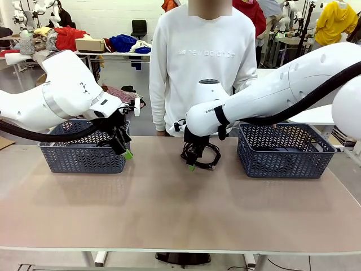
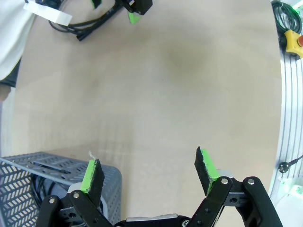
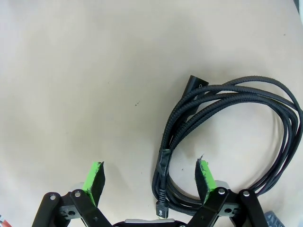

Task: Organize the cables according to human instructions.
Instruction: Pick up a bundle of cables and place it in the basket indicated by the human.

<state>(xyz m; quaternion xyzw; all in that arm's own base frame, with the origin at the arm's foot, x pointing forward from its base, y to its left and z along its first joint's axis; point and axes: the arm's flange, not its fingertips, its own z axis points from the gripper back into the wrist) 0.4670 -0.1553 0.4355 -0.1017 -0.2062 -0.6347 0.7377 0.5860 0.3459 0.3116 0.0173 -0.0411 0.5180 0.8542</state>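
My fixed front camera sits between the arms, looking across the beige tabletop point(image 1: 169, 209) toward a person in a white sweatshirt point(image 1: 200, 62). My left wrist camera looks down past its green-padded left gripper point(image 2: 149, 172), high over bare table. My right wrist camera hangs close over a coiled black braided cable point(image 3: 227, 142), which the other two views share.

Black braided cable point(image 3: 227, 137), green-padded claw point(image 3: 150, 177)

Beige table point(image 1: 169, 209) stood in a workshop; behind it a white wall point(image 1: 113, 14), grey floor point(image 1: 121, 73), a clothes-piled table point(image 1: 107, 45), and a black chair point(image 1: 139, 27).
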